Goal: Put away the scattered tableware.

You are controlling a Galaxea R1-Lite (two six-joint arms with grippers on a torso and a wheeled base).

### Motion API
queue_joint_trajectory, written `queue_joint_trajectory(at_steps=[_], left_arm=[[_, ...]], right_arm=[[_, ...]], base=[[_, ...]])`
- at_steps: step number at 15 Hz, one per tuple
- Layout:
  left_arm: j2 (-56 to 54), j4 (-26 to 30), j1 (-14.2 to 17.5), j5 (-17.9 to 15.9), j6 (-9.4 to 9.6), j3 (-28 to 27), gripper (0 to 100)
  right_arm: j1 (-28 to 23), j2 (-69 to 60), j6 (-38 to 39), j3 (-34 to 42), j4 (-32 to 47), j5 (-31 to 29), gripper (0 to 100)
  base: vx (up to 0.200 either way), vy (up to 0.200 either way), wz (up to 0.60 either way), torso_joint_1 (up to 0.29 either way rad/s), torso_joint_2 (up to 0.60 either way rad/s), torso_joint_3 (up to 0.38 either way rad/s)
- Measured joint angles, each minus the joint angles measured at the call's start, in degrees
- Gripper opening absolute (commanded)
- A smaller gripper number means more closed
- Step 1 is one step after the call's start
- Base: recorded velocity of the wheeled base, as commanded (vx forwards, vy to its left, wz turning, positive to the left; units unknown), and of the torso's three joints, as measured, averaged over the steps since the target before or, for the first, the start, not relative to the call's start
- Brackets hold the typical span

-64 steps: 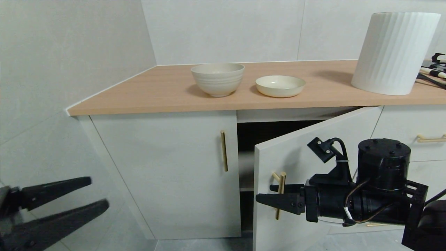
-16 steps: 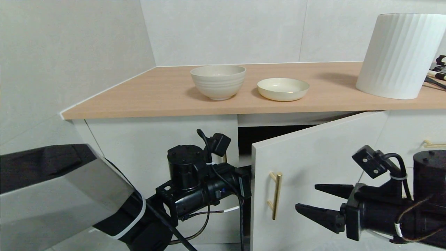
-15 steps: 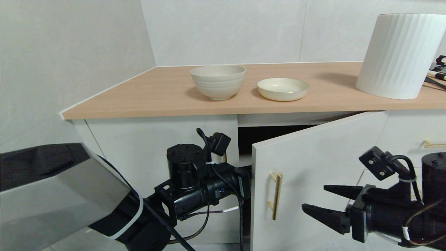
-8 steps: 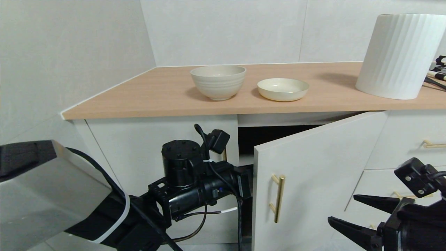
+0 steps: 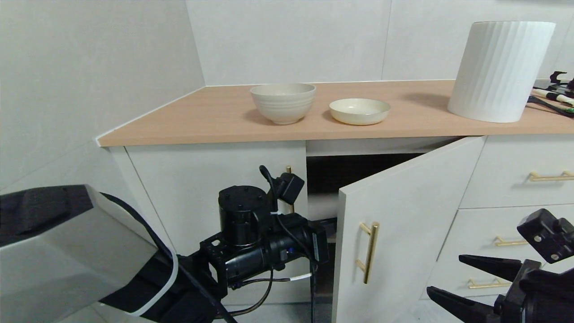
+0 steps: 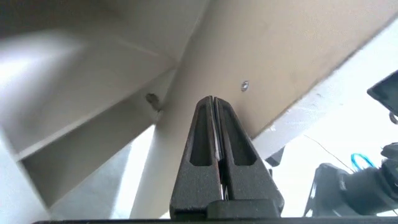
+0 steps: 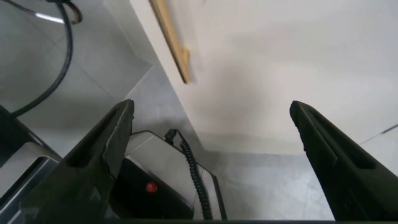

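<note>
Door half open: left end effector, pinched shut, sits behind it; right end effector gapes wide. Next, likely push wider.

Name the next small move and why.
Probably push the left gripper outward against the cabinet door to swing it wider: it is only part open, that shut gripper sits behind its edge, and the right gripper is open, off the handle.

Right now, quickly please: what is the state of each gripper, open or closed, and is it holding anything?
Left gripper: jaws closed, holding nothing.
Right gripper: jaws open, holding nothing.
</note>
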Motion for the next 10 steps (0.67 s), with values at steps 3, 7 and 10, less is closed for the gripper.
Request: queue_joint_trajectory(at_steps=[3, 7, 10], left_arm=[[1.1, 0.0, 0.1, 0.2, 0.0, -0.7, 0], [1.7, 2.1, -0.3, 0.1, 0.0, -3.4, 0], [2.2, 2.5, -1.4, 0.1, 0.0, -5.2, 0]], right_arm=[[1.0, -0.5, 0.0, 0.3, 0.0, 0.0, 100], [1.3, -1.2, 0.0, 0.3, 0.0, 0.0, 100], [1.3, -1.3, 0.0, 0.4, 0.0, 0.0, 100]], base=[[0.0, 0.0, 0.0, 0.0, 0.0, 0.0], [-0.1, 0.0, 0.0, 0.004, 0.0, -0.001], [-0.133, 0.0, 0.0, 0.011, 0.0, -0.002]])
